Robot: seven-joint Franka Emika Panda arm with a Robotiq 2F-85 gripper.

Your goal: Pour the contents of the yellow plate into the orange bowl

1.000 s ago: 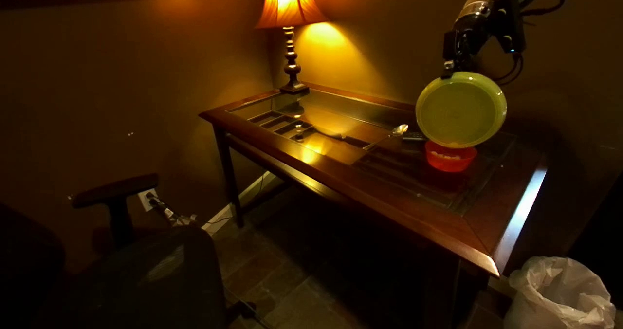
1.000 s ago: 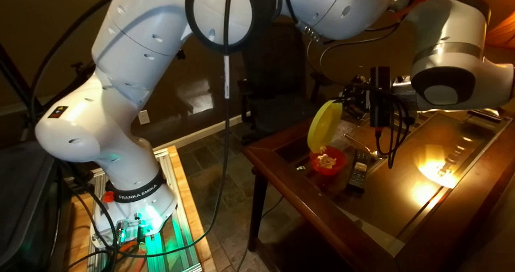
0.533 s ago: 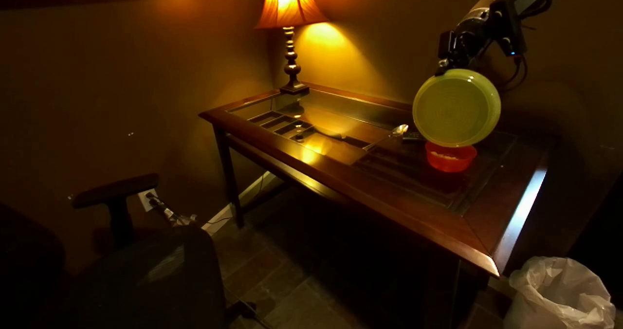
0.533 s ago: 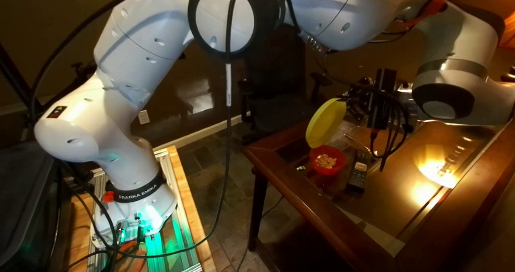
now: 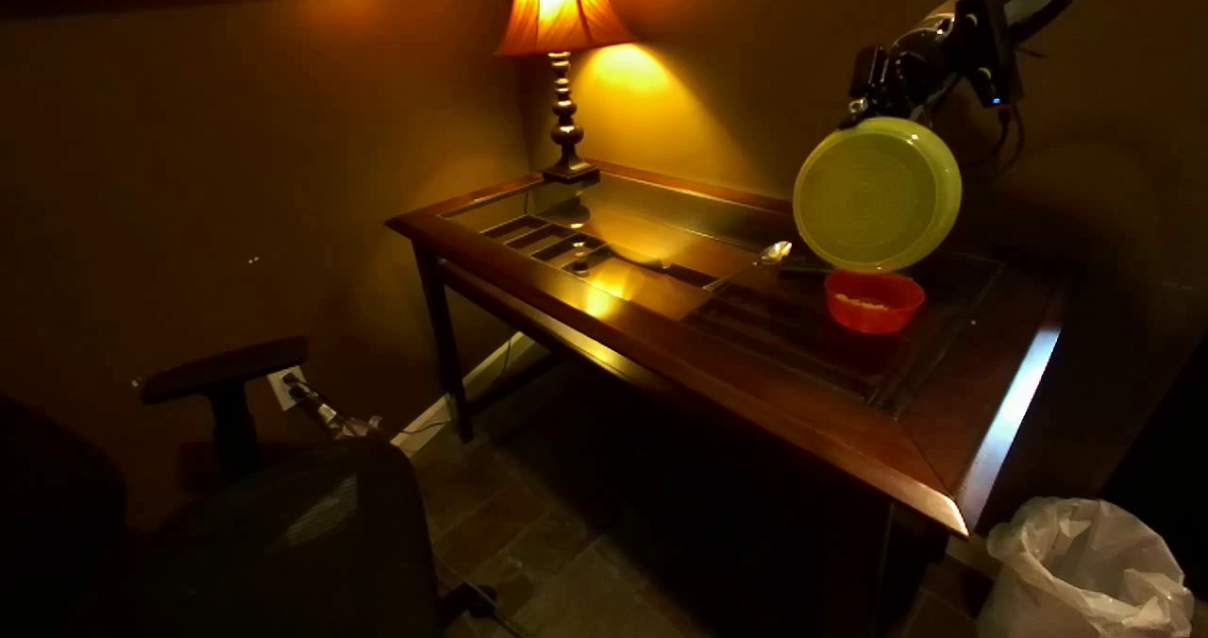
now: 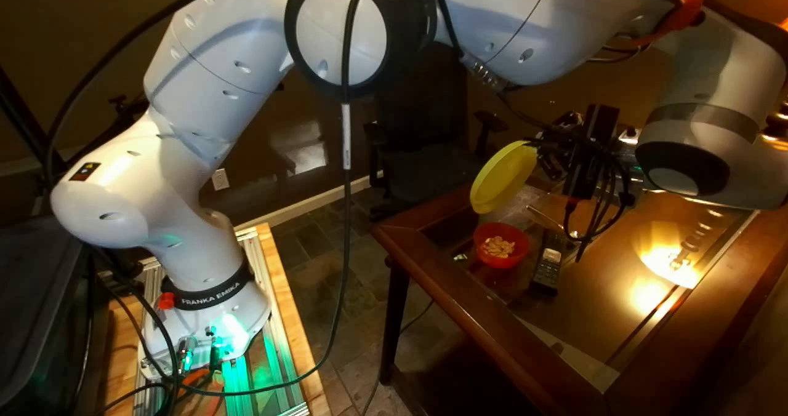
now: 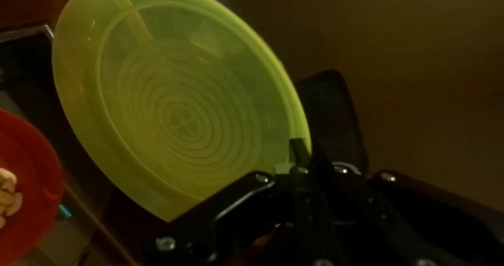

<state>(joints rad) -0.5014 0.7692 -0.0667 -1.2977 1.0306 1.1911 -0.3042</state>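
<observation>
Concentric rings pattern the yellow-green plate [image 7: 185,100] (with, it seems in dim light, a four-petal center), contrasting with a red-orange bowl [image 5: 885,319], tan pieces [image 6: 498,247] and a reddish-brown table [image 5: 708,364].

Orange bowl [image 7: 37,183] partly cut off @ wrist view's L edge.

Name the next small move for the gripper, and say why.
Probably lift the yellow plate away from the orange bowl. The gripper holds the tilted plate by its rim; tan pieces lie in the bowl, and in the wrist view none show on the plate's visible face, so the pour looks done.
</observation>
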